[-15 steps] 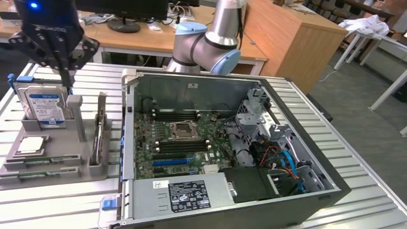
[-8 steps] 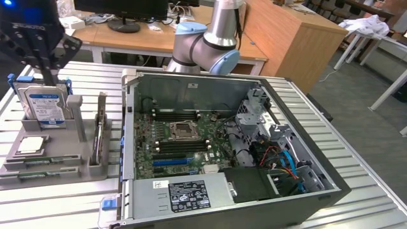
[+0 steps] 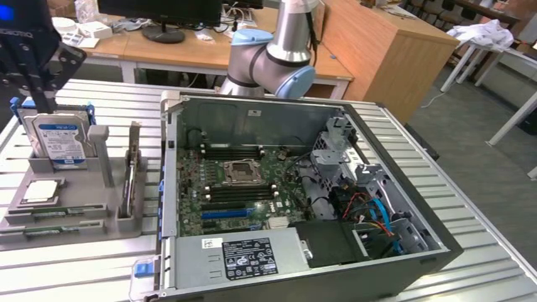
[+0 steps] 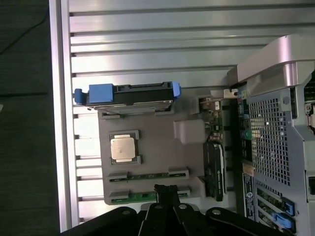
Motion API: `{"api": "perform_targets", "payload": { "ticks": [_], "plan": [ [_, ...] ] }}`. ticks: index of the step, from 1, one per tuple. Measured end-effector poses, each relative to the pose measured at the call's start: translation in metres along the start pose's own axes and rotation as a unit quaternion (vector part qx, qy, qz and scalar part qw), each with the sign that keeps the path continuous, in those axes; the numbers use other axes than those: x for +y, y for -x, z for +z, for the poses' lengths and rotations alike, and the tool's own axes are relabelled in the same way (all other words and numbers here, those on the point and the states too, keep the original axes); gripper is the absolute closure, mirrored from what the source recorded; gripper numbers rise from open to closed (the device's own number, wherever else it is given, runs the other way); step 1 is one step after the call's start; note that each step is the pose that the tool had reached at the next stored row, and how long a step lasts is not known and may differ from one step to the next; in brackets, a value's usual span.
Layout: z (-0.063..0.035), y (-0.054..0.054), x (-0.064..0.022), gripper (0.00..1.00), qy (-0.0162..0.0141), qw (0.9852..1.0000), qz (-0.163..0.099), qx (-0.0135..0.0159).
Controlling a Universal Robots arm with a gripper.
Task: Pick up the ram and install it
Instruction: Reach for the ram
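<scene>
A stick of ram (image 3: 50, 231) sits in the nearest slot of a grey parts holder (image 3: 75, 242) on a ribbed metal table (image 3: 84, 277), beside an open desktop case (image 3: 436, 248). Light, thin and stiff, the board should take a firm pinch across its two flat faces near mid-length. Its chips and contact edge look fragile, though, and a skewed grip could twist it in the slot. It shows as a narrow green strip with small dark chips, apparently standing on edge between grey end blocks. A second ram stick (image 3: 63, 212) fills the slot just behind. Farther back on the holder rest a processor (image 3: 42, 192) and an upright hard drive (image 3: 55, 135) in blue rails. Above the holder hangs the arm's gripper (image 4: 166, 191), fingers pressed together and carrying nothing; in the wrist view it lines up over the nearer stick. Beyond, inside the case, long black memory slots (image 3: 239, 152) flank the motherboard (image 3: 277, 189) socket.
</scene>
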State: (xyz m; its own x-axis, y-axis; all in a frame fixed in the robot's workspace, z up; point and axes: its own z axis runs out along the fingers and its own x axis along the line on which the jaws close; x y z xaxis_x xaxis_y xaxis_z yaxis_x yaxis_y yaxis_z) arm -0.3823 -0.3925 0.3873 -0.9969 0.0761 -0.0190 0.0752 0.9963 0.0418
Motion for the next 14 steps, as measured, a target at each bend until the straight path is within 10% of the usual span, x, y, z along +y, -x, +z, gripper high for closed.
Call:
{"api": "perform_targets", "payload": {
  "ticks": [14],
  "plan": [
    [0.0004,-0.0095,-0.0005,0.89,0.0,1.0,0.0,0.0004]
  ]
}}
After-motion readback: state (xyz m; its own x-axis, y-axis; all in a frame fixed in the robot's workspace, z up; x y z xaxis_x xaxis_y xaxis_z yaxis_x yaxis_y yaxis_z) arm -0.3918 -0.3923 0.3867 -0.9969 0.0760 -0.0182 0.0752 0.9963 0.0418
